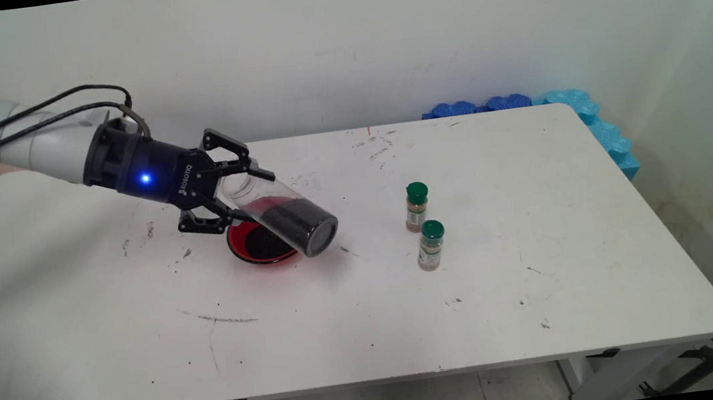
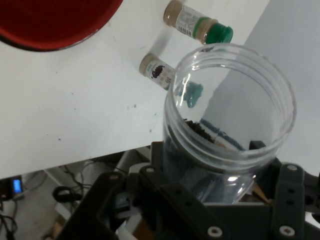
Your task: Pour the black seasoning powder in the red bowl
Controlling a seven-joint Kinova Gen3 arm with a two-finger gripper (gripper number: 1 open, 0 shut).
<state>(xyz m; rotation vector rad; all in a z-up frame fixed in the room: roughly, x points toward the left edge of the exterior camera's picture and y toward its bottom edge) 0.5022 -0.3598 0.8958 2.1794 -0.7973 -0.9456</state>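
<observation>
The gripper (image 1: 241,189), lettered ROBOTIQ, is holding a clear jar (image 1: 281,214) with its jaws closed around the jar's mouth end. The jar is lying tilted, its long axis pointing away from the jaws and down, over a red plate (image 1: 248,247) on the desk (image 1: 541,286). Beyond the jar's base, two green-capped spice bottles (image 1: 423,226) are standing upright

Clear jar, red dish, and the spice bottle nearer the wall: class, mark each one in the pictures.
clear jar (image 1: 288,218), main view, on its dark-filled side wall.
red dish (image 1: 254,246), main view, on its dark contents below the jar.
spice bottle nearer the wall (image 1: 417,206), main view, on its body.
</observation>
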